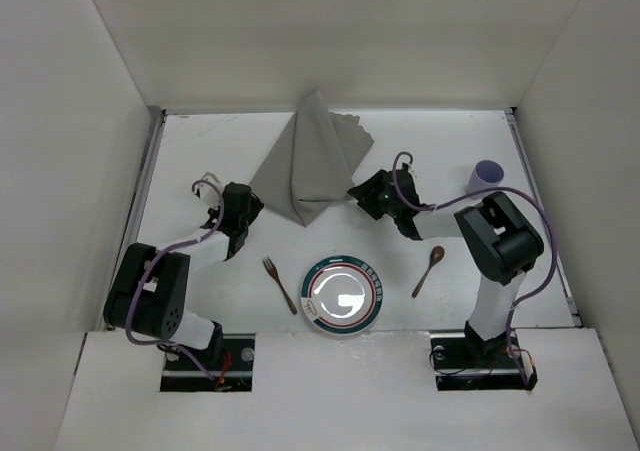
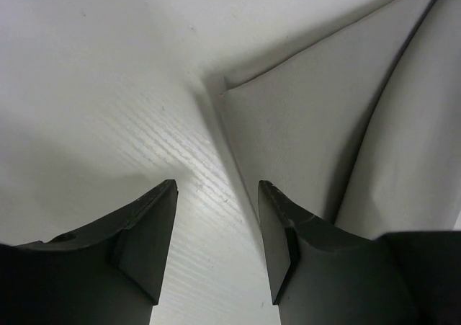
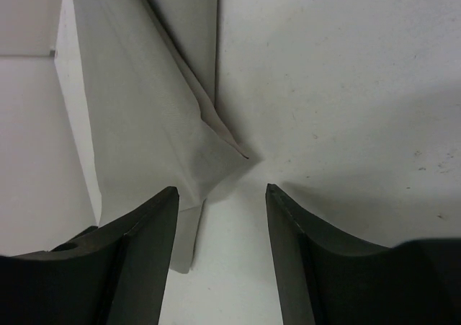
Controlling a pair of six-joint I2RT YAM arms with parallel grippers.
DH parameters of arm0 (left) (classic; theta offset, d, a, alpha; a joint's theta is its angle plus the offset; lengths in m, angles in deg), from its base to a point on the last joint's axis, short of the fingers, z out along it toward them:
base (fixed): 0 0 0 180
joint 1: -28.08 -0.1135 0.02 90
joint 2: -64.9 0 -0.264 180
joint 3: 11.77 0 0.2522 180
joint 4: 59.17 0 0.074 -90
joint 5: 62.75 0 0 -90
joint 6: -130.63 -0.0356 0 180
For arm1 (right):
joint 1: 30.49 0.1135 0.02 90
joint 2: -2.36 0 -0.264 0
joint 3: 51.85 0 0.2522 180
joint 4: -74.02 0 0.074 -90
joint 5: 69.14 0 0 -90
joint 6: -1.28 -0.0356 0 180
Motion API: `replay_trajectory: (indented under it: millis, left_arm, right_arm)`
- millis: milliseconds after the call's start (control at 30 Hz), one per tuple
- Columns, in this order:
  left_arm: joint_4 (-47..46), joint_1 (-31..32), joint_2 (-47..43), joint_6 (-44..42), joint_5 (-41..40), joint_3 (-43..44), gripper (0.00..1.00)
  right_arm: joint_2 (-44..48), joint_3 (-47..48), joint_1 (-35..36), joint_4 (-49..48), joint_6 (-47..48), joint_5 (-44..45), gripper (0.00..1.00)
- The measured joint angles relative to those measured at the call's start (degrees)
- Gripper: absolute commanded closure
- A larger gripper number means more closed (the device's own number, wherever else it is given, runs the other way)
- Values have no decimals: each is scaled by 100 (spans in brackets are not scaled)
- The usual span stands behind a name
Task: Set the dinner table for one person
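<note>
White desk [image 1: 200, 161] spans the whole bay floor, all items on it. Grey cloth [image 1: 305, 166], folded, lies far centre. Left end effector [image 2: 216, 192] & right end effector [image 3: 220, 192] both gape, empty, each just by a cloth corner. Risk: pinch takes only the top layer, or pulls are uneven, so cloth unfolds, bunches or sweeps into plate [image 1: 310, 293] nearside. Cup [image 1: 486, 178] far right, spoon [image 1: 428, 271] right of plate, fork [image 1: 280, 286] left; nothing btwn fingers & cloth.
</note>
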Motion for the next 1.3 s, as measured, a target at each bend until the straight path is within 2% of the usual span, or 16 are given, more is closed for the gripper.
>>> replay_trajectory:
  millis: [333, 733, 833, 1000, 1200, 1300]
  left_arm:
    - [-494, -138, 857, 59, 129, 256, 54]
    - [-975, -310, 1357, 151, 238, 549, 56]
    - [-1069, -385, 1508, 166, 278, 651, 58]
    - [-1276, -468, 1738, 205, 332, 778, 67]
    - [-1484, -522, 1937, 293, 481, 802, 91]
    - [-1530, -551, 1987, 356, 549, 800, 95]
  right_arm:
    - [-367, 275, 26, -46, -396, 76, 44]
    - [-684, 614, 26, -157, -531, 87, 46]
    - [-765, 664, 26, -221, -538, 83, 54]
    - [-831, 675, 26, -256, -549, 76, 77]
    - [-800, 789, 26, -223, -345, 44, 86]
    - [-597, 857, -7, 35, -87, 46, 87]
